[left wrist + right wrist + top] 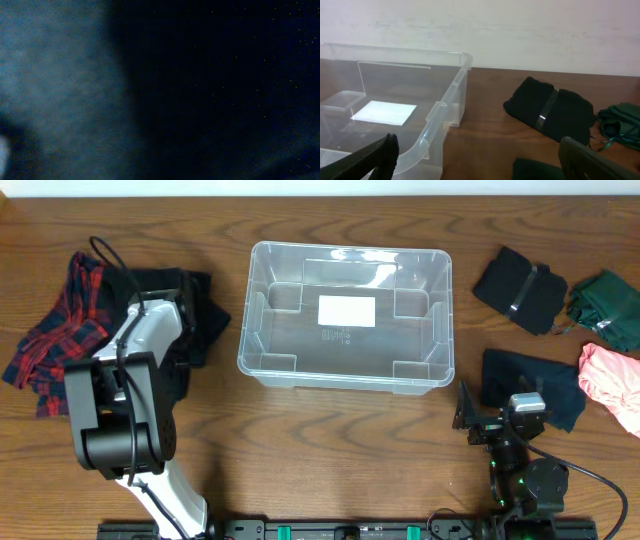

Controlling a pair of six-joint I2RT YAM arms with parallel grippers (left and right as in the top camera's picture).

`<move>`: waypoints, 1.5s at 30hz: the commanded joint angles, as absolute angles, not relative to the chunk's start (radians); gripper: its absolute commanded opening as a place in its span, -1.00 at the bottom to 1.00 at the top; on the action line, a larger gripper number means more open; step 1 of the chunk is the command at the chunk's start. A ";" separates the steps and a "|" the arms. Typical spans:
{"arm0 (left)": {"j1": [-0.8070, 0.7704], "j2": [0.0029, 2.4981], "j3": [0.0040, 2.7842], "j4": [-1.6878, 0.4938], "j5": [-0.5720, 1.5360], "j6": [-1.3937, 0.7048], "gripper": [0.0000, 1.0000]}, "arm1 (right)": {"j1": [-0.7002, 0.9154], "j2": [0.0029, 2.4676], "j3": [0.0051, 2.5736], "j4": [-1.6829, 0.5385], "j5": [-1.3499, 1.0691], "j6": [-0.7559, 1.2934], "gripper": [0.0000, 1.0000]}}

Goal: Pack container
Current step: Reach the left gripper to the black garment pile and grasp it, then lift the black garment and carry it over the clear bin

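The container [345, 370], a clear plastic bin with a white label [346, 310] on its base, stands at the table's middle with nothing inside; its near corner shows in the right wrist view [445, 102]. My left arm [135, 370] reaches over a black garment [208, 315] beside a red plaid garment [55, 330]. Its gripper is hidden under the wrist, and the left wrist view is only a dark blur. My right gripper [488, 420] [477, 150] is open and empty, well above the table by the container's right front corner.
Right of the container lie a folded black garment with a grey stripe [520, 288] [550, 112], a green garment [610, 305] [620, 122], a dark navy garment [530, 385] [535, 170] and a pink garment [612, 380]. A white wall runs behind the table.
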State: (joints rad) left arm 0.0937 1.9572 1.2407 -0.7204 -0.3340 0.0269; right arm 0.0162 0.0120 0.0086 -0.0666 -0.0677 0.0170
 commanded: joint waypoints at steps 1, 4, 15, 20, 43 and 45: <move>0.079 1.986 1.247 -0.688 -0.384 0.024 0.01 | 0.014 0.007 0.006 -0.068 -0.068 0.006 0.99; 0.079 1.986 1.247 -0.667 -0.386 0.024 -0.62 | 0.014 0.007 0.006 -0.069 -0.068 0.006 0.99; 0.079 1.905 1.374 -0.758 -0.339 -0.044 -0.88 | 0.014 0.007 0.006 -0.069 -0.068 0.006 0.98; 0.079 1.816 1.544 -0.876 -0.323 -0.043 -0.88 | 0.014 0.007 0.006 -0.068 -0.068 0.006 0.98; -0.394 1.451 1.745 -0.962 -0.229 0.368 -0.88 | 0.014 0.007 0.006 -0.068 -0.068 0.006 0.99; -0.487 1.465 1.745 -0.964 -0.285 0.385 -0.88 | 0.014 0.007 0.006 -0.069 -0.068 0.006 0.98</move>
State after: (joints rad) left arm -0.4015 1.4914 1.7100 -0.9806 -0.1932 0.3256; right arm 0.0162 0.0120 0.0086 -0.0662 -0.0677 0.0170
